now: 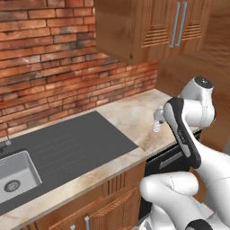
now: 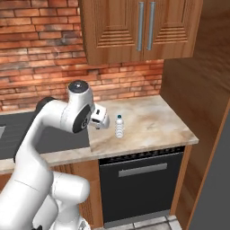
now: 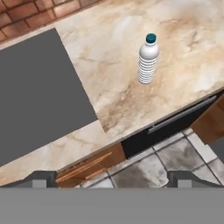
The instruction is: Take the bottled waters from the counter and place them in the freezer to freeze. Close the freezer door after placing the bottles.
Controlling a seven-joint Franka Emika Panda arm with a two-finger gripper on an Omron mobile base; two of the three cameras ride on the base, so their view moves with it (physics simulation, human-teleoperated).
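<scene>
Gripper (image 3: 112, 178) with jaws spread wide hangs empty above the counter (image 3: 183, 78), the upright clear bottle (image 3: 148, 59) standing well ahead of it.

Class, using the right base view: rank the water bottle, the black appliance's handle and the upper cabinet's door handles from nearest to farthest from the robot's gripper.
1. Water bottle: on the counter, just right of the gripper.
2. Appliance handle: below the counter edge, lower right.
3. Cabinet door handles: high on the wall, up and right.
</scene>
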